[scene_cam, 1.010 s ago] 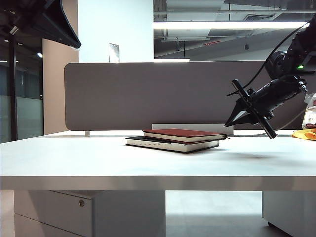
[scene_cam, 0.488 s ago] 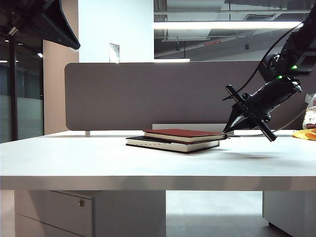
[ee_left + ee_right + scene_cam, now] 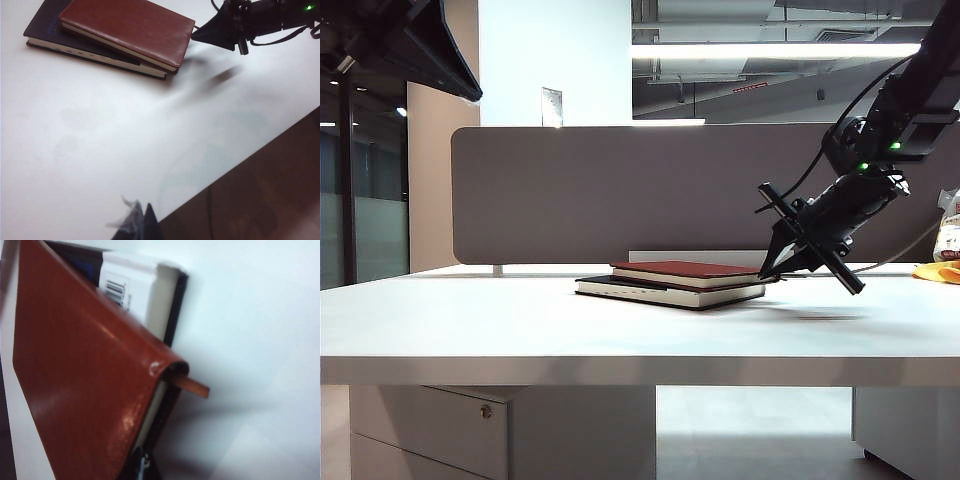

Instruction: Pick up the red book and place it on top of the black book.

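Observation:
The red book [image 3: 692,269] lies flat on top of the black book [image 3: 660,291] in the middle of the white table [image 3: 520,320]; both also show in the left wrist view, the red book [image 3: 132,27] over the black book [image 3: 45,30]. My right gripper [image 3: 772,270] is shut with nothing in it, its tip at the right end of the stack, beside the red book's corner [image 3: 165,367]; I cannot tell whether it touches. The right wrist view shows that gripper's tip [image 3: 145,467] close under the red cover. My left gripper [image 3: 142,225] is shut and hangs high over the table's near side, far from the books.
A grey partition panel [image 3: 650,190] stands behind the books. A yellow object [image 3: 938,272] and a white bag [image 3: 950,228] lie at the far right of the table. The table's edge [image 3: 235,165] runs close to the left gripper.
My right gripper has moved left and down to the right end of the stacked books. The books and the left arm have kept still.

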Action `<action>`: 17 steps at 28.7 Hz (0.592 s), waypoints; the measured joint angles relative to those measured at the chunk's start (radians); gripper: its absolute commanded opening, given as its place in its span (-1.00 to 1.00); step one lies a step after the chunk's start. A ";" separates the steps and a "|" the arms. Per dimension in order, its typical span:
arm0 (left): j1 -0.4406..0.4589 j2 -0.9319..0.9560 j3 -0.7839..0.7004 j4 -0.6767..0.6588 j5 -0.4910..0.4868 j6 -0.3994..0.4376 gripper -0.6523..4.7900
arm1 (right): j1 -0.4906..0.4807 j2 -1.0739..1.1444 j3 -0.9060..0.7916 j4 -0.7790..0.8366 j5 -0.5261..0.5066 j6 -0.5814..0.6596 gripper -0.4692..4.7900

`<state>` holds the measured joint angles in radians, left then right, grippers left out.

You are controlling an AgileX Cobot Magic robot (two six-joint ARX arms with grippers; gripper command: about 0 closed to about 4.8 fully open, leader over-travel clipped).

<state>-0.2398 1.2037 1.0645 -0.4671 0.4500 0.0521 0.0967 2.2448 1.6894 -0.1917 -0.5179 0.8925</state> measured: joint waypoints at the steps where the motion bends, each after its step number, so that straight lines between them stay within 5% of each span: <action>1: 0.001 0.000 0.000 -0.001 0.019 -0.005 -0.78 | 0.001 0.000 0.000 0.000 0.000 0.000 -0.83; 17: -0.031 0.131 0.314 -0.089 0.029 -0.003 -0.78 | 0.006 0.002 0.000 0.022 0.027 0.001 -0.83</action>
<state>-0.2703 1.3346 1.3785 -0.5556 0.4793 0.0490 0.1024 2.2463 1.6894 -0.1696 -0.4911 0.8932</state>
